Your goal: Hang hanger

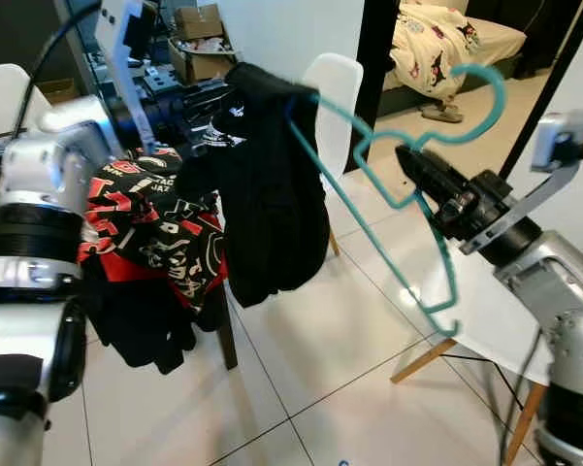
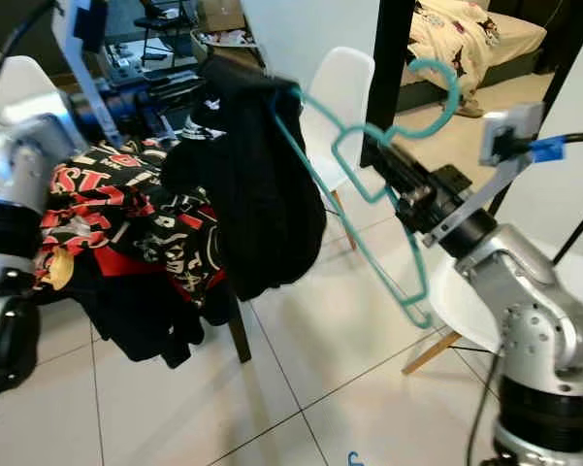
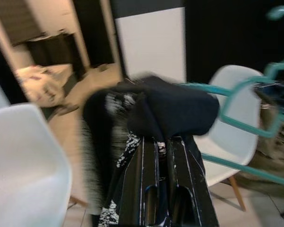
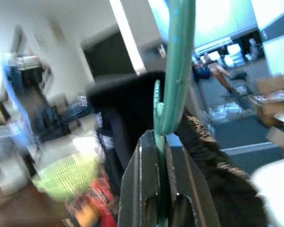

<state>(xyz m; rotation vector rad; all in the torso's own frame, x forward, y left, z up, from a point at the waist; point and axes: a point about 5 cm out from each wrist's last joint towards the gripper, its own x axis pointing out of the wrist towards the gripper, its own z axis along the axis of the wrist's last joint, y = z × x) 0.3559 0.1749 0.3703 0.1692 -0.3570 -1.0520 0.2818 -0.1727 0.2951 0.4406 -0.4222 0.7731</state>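
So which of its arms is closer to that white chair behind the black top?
The right. Its right gripper, clamping the teal hanger, sits just beside the white chair; the left gripper is across the black garment, gripping it.

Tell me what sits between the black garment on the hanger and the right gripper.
In the left eye view, only the bare teal hanger spans that gap, running from the black garment to the right gripper, which pinches it near the hook. Behind it stands a white chair.

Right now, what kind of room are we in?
Likely a lived-in flat's dining or living area: white chair on tiled floor, clothes heaped over a table, and a doorway to a bedroom with a bed.
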